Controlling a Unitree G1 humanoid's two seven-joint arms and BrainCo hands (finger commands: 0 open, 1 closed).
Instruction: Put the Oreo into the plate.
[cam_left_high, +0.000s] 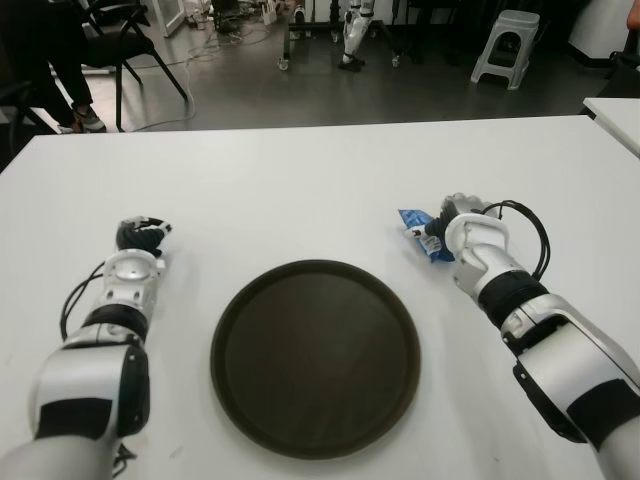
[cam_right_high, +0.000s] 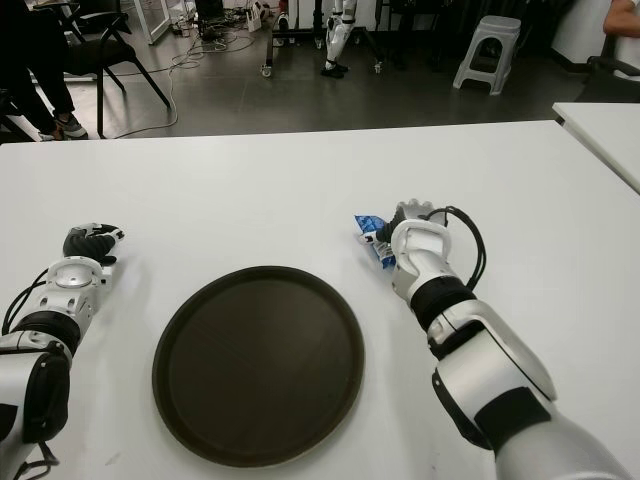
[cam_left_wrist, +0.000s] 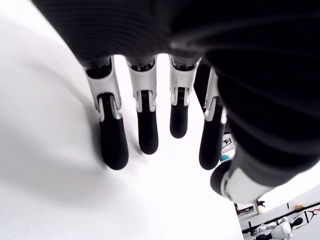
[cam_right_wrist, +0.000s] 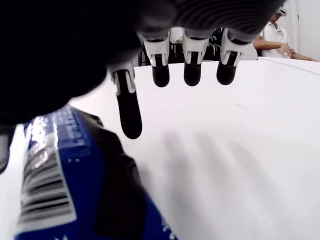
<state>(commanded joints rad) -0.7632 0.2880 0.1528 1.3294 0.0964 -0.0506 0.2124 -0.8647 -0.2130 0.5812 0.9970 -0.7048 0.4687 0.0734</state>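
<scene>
A blue Oreo packet (cam_left_high: 418, 232) lies on the white table (cam_left_high: 300, 180), right of the dark round plate (cam_left_high: 315, 360). My right hand (cam_left_high: 462, 214) is just right of the packet, touching its edge. In the right wrist view its fingers (cam_right_wrist: 129, 112) stretch out straight over bare table, while the packet (cam_right_wrist: 55, 175) sits low beside the thumb side, not enclosed. The plate holds nothing. My left hand (cam_left_high: 140, 235) shows left of the plate, with its fingers (cam_left_wrist: 145, 135) spread and holding nothing.
Beyond the table's far edge are a black chair (cam_left_high: 120, 30), a person's legs (cam_left_high: 60, 70) and a grey stool (cam_left_high: 510, 45). A second white table (cam_left_high: 615, 110) stands at the right. A seated person (cam_right_wrist: 275, 35) shows far off.
</scene>
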